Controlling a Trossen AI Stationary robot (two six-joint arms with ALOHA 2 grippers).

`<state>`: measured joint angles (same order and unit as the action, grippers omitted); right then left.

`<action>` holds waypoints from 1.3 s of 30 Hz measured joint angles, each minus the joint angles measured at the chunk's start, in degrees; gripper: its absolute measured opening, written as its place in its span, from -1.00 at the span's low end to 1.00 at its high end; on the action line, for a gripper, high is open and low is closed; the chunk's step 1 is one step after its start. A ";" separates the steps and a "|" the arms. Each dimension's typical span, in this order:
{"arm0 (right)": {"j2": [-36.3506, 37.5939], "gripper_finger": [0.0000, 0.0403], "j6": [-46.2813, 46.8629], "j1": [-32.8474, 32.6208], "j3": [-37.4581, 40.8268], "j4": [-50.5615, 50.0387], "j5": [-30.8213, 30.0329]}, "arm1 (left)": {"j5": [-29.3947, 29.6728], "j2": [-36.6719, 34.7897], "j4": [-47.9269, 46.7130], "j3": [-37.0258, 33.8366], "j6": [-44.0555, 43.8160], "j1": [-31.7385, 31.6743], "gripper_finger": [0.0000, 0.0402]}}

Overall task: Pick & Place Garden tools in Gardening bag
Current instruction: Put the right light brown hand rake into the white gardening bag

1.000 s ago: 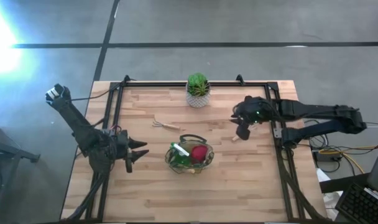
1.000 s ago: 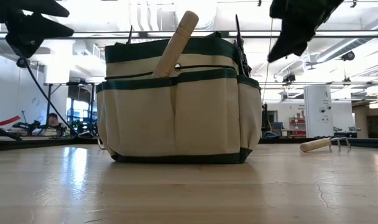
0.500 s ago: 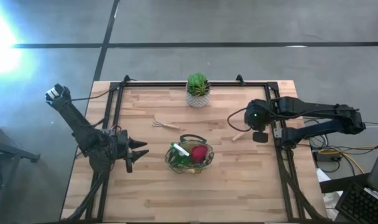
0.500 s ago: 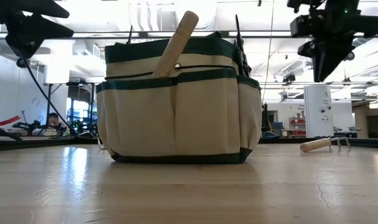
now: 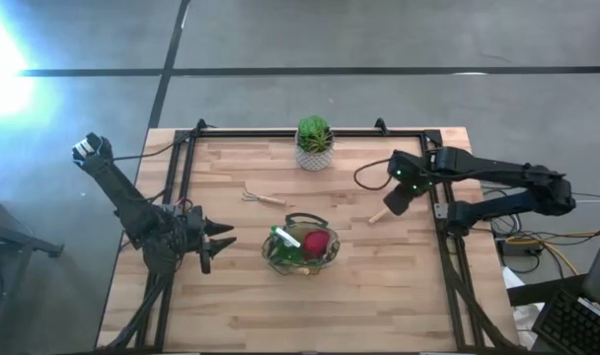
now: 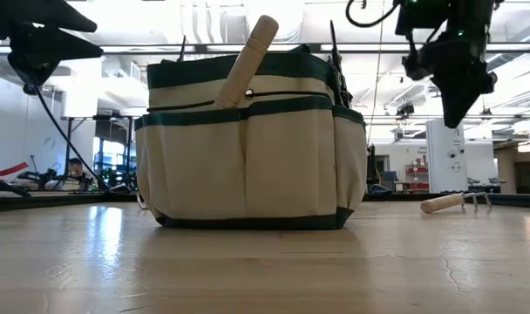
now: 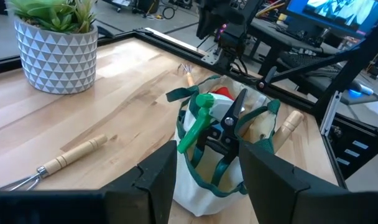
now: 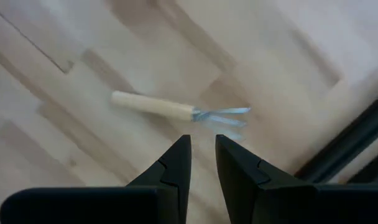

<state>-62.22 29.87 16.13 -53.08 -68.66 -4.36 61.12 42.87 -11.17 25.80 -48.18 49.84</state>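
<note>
The beige gardening bag (image 5: 300, 248) with green trim stands at the table's middle. It holds a green spray bottle (image 7: 198, 118), dark shears (image 7: 229, 121), a red item (image 5: 317, 243) and a wooden handle (image 6: 248, 63). A wooden-handled rake (image 5: 263, 198) lies flat on the table, far-left of the bag. A small wooden-handled fork (image 8: 176, 109) lies flat near the table's right edge. My right gripper (image 8: 201, 142) hovers above it, fingers a little apart, pointing down, touching nothing. My left gripper (image 5: 226, 240) is open and empty left of the bag.
A green plant in a white patterned pot (image 5: 315, 144) stands at the far edge, behind the bag. A black frame (image 5: 310, 131) runs around the table's edge. Bare wood lies in front of the bag.
My right gripper has swung toward the table's right edge and then back a little, turning about above the small fork. The fork and the bag have kept still.
</note>
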 joint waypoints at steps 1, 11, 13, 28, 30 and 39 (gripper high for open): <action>-0.33 -0.67 2.61 0.41 0.02 0.02 1.21 | 0.00 0.00 0.01 0.00 0.00 0.00 -0.12; -3.36 -0.56 26.20 1.06 0.17 0.50 3.35 | -0.01 0.00 -0.01 0.00 0.00 0.00 -0.12; -3.52 -0.54 31.72 1.02 0.18 0.56 2.56 | -0.02 0.00 -0.04 0.00 0.00 0.00 -0.12; -3.45 -0.53 70.34 -1.27 11.84 22.18 -7.86 | -0.02 0.01 -0.03 -0.01 -0.01 0.00 -0.12; -3.49 -0.54 75.32 -3.11 14.06 23.19 -7.54 | -0.02 0.01 -0.02 -0.02 -0.02 0.00 -0.12; -3.54 -0.45 88.88 -10.50 17.48 22.09 -7.56 | -0.02 0.01 -0.02 -0.01 -0.01 -0.01 -0.12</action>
<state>-65.76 118.74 5.63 -35.60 -46.57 -11.92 61.10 42.89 -11.19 25.79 -48.20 49.84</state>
